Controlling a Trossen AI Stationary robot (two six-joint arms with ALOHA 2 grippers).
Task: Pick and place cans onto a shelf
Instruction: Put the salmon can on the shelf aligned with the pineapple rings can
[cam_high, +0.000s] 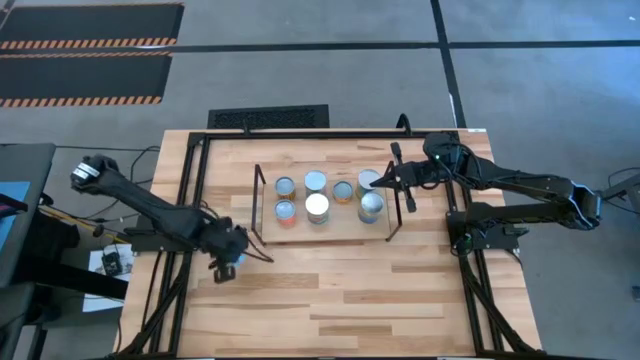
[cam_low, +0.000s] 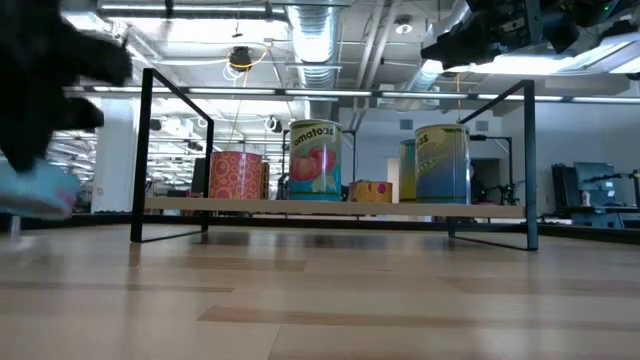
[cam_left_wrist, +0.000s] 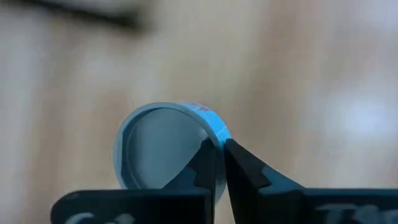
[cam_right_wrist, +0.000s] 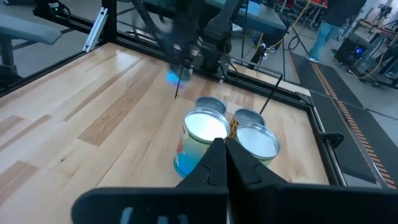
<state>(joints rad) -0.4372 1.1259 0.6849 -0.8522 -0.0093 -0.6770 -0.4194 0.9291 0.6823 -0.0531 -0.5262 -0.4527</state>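
Blue can (cam_left_wrist: 165, 146) pinched in left hand (cam_left_wrist: 219, 163)

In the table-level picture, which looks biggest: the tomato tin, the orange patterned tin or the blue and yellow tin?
1. tomato tin and blue and yellow tin: about alike, and nearness may differ.
2. orange patterned tin: smallest.

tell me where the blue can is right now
In the high view the blue can is in the left claw, off the shelf to its left, over the table.

Seven cans (cam_high: 317, 207) on the shelf (cam_high: 325, 235) between both arms
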